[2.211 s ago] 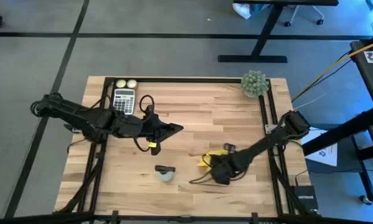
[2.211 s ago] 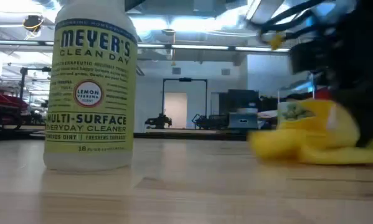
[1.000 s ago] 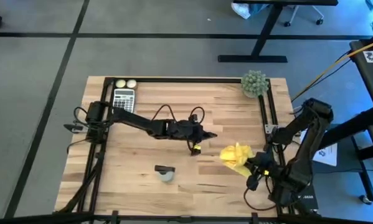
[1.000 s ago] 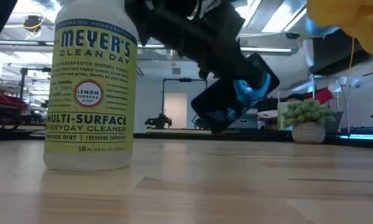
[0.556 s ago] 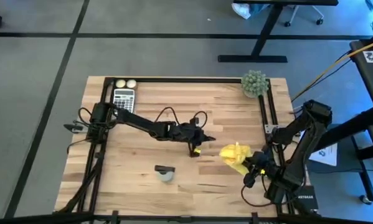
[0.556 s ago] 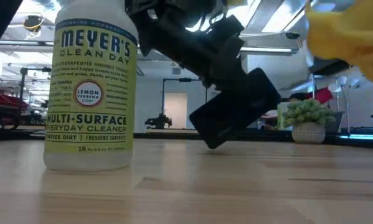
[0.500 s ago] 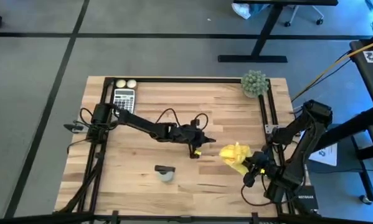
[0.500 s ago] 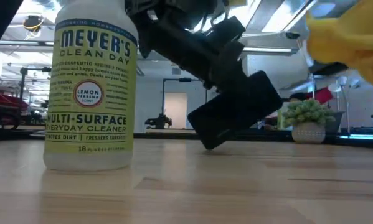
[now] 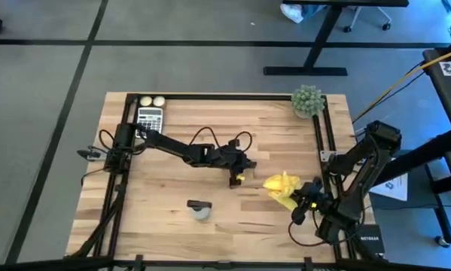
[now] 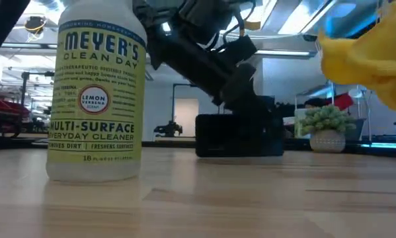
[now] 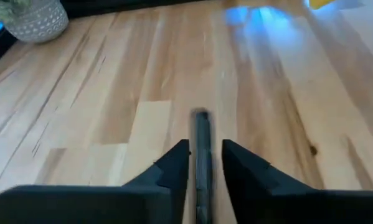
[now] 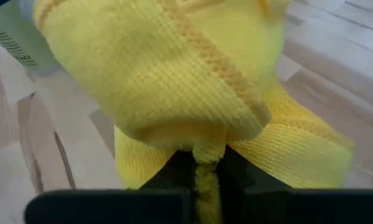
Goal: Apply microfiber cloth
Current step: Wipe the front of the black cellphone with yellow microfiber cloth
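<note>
My left gripper (image 9: 239, 167) reaches to the middle of the table, shut on a black smartphone (image 10: 238, 135). The phone shows edge-on between the fingers in the left wrist view (image 11: 202, 134). My right gripper (image 9: 294, 198) hovers right of it, shut on the bunched microfiber cloth (image 9: 281, 184). This bright yellow cloth fills the right wrist view (image 12: 174, 81) and shows at the upper right of the low view (image 10: 363, 59). A spray bottle (image 9: 200, 210) of multi-surface cleaner stands upright on its base near the front edge (image 10: 95, 92). My left gripper pinches the smartphone's two flat faces (image 11: 202, 155) between its two fingers, slanting down from the table's left. The phone stands level on its long edge, low at the table top; whether it touches the wood I cannot tell. My right gripper pinches a bunched fold of the cloth (image 12: 202, 163), several layers thick, between its two fingers. The cloth bulges out past the fingers and is lifted clear of the table.
A calculator (image 9: 150, 120) and two pale balls (image 9: 151, 101) lie at the far left corner. A small potted plant (image 9: 308, 100) stands at the far right corner. Bare wood lies between the phone and the table's front edge.
My left gripper has lowered and turned the smartphone from a tilt to level, its lower edge now down at the table top. My right gripper has brought the cloth somewhat lower and a little toward the phone, still shut on it.
</note>
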You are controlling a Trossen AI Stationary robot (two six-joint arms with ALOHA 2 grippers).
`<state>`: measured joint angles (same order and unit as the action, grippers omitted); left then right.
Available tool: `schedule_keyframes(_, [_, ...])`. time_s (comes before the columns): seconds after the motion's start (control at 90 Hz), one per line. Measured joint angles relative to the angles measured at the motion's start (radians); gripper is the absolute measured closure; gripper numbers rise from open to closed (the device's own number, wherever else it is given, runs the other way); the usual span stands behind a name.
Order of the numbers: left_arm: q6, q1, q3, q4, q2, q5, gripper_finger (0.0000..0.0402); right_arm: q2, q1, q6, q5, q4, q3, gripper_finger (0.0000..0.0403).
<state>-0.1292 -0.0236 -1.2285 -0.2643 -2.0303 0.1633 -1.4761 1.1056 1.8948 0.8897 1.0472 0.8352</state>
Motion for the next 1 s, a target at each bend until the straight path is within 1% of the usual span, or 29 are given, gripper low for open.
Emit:
schedule_keyframes(0.122, [-0.031, 0.000, 0.000, 0.005, 0.000, -0.003, 0.0277, 0.000, 0.000, -0.010, 0.009, -0.002, 0.000, 0.0393])
schedule_keyframes(0.322, [-0.013, -0.011, 0.000, 0.019, 0.000, -0.007, 0.0254, 0.000, 0.000, -0.010, 0.009, -0.003, 0.000, 0.0393])
schedule_keyframes(0.733, [-0.001, -0.063, 0.000, 0.024, 0.000, -0.007, 0.0249, 0.000, 0.000, -0.010, 0.009, -0.014, 0.000, 0.0393])
schedule_keyframes(0.833, [0.004, -0.068, 0.001, 0.030, 0.015, -0.006, 0.0249, 0.000, -0.007, -0.015, 0.016, -0.023, 0.000, 0.0393])
schedule_keyframes(0.922, [0.045, -0.078, 0.000, 0.095, 0.065, 0.019, 0.0249, 0.001, -0.028, -0.044, 0.029, -0.037, 0.000, 0.0393])
schedule_keyframes(1.0, [0.088, -0.089, -0.003, 0.213, 0.116, 0.049, 0.0249, 0.001, -0.068, -0.112, 0.032, -0.068, 0.000, 0.0393])
